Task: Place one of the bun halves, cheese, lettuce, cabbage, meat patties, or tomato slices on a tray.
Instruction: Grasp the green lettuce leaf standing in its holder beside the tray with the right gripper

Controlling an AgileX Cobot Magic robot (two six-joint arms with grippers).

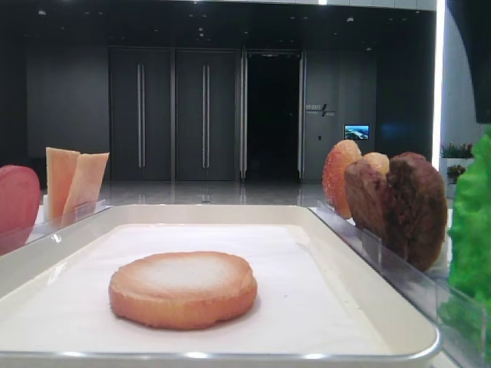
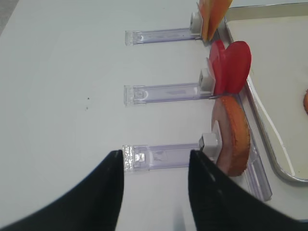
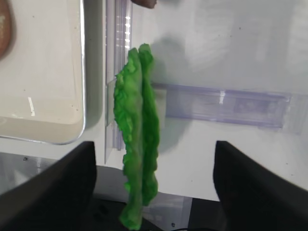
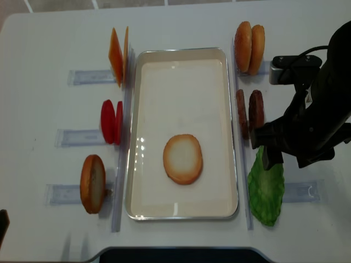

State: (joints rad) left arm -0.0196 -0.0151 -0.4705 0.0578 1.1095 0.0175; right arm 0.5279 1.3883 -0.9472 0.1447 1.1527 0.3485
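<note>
One bun half [image 4: 182, 159] lies mid-tray [image 4: 181, 208], seemingly clear of every rim.

No legible text, label, brand or number anywhere; far wall sign [image 1: 319, 110] too small to read.

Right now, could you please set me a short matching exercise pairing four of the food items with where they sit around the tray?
Things:
1. bun half
2. lettuce
3. tomato slices
4. cheese

Places:
A. far holder left of the tray
B. flat on the tray
C. near holder right of the tray
D. middle holder left of the tray

Pairs: 1-B, 2-C, 3-D, 4-A
</note>
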